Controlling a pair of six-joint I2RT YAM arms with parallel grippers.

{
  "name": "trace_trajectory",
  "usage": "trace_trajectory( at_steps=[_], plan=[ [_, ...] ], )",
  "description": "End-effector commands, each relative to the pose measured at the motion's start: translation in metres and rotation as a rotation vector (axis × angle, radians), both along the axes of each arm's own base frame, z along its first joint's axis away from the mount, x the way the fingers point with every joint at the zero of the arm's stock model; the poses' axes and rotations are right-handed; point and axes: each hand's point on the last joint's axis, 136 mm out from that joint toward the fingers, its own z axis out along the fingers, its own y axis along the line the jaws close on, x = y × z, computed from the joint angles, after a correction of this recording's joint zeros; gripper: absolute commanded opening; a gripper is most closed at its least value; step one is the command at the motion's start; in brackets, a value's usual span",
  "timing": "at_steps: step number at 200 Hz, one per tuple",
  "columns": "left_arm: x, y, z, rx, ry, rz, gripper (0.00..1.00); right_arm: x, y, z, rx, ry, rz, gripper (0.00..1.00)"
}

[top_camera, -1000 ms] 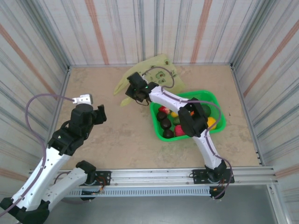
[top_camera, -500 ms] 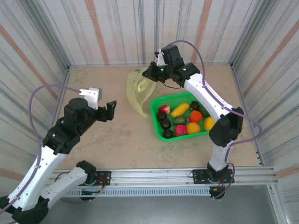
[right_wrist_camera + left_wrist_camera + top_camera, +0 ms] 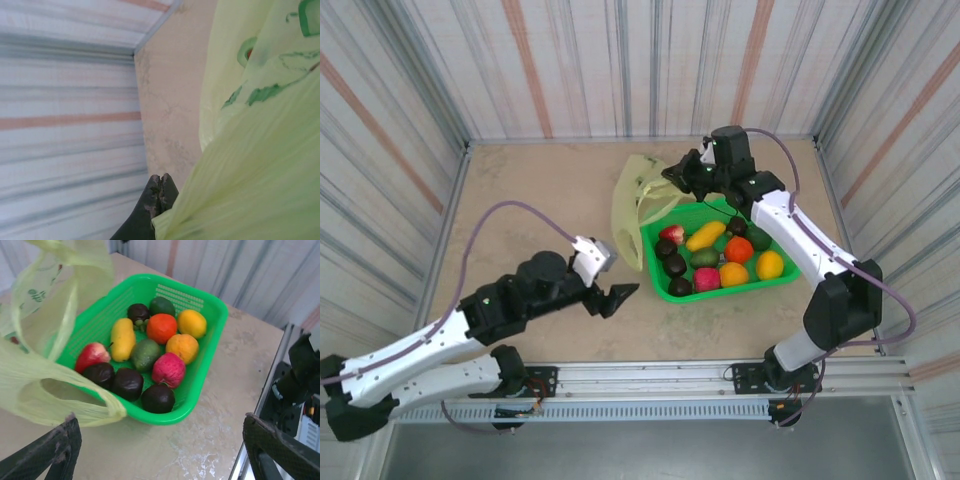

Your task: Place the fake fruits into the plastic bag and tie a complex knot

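The fake fruits [image 3: 715, 258] lie in a bright green basket [image 3: 730, 291]: oranges, a yellow one, red, pink, green and dark ones [image 3: 150, 340]. The plastic bag [image 3: 632, 200], pale yellow-green with prints, hangs lifted just left of the basket's far-left corner. My right gripper [image 3: 673, 176] is shut on its upper edge; the closed fingertips [image 3: 160, 187] show beside the bag film [image 3: 250, 165]. One bag handle [image 3: 30, 375] droops over the basket rim [image 3: 220, 315]. My left gripper [image 3: 610, 298] is open and raised, near the basket's near-left corner, with nothing between its fingers [image 3: 50, 455].
Corrugated striped walls close in the table on three sides. A metal rail [image 3: 650, 378] runs along the near edge. Bare tabletop [image 3: 520, 200] lies left of the bag. The right arm's base [image 3: 300, 370] stands on the near rail, in front of the basket.
The right gripper carried the bag up and to the right, off the table beside the basket. The left arm swung nearer and right, toward the basket's near-left corner.
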Motion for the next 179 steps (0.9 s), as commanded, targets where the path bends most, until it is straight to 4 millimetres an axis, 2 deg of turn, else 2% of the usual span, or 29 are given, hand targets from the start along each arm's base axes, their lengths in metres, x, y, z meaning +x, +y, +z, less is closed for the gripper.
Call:
trace_trajectory(
  at_steps=[1, 18, 40, 68, 79, 91, 116, 138, 179],
  plan=[
    [0.019, -0.006, 0.013, -0.029, -0.166, 0.073, 0.86, 0.007, -0.011, 0.03, 0.123, -0.016, -0.096, 0.0],
    [0.03, -0.001, 0.01, -0.026, -0.255, 0.126, 0.86, 0.008, -0.017, 0.03, 0.132, -0.009, -0.109, 0.0],
    [0.025, -0.009, 0.003, -0.023, -0.414, 0.05, 0.81, 0.005, -0.019, 0.031, 0.142, -0.007, -0.107, 0.0],
    [0.023, -0.025, -0.031, 0.18, -0.5, -0.088, 0.8, 0.004, -0.019, 0.031, 0.146, -0.003, -0.097, 0.0],
    [0.024, -0.027, -0.035, 0.246, -0.547, -0.12, 0.8, 0.003, -0.018, 0.032, 0.153, -0.003, -0.091, 0.0],
    [0.037, -0.022, -0.035, 0.273, -0.599, -0.073, 0.81, 0.004, -0.019, 0.033, 0.156, -0.007, -0.095, 0.0],
    [0.072, -0.001, -0.03, 0.196, -0.519, 0.076, 0.78, 0.004, -0.018, 0.035, 0.167, -0.011, -0.094, 0.0],
    [0.09, 0.007, -0.027, 0.152, -0.513, 0.18, 0.78, 0.003, -0.019, 0.038, 0.178, -0.018, -0.096, 0.0],
    [0.09, -0.011, -0.042, 0.066, -0.491, 0.139, 0.81, 0.0, -0.019, 0.039, 0.183, -0.022, -0.096, 0.0]
  ],
)
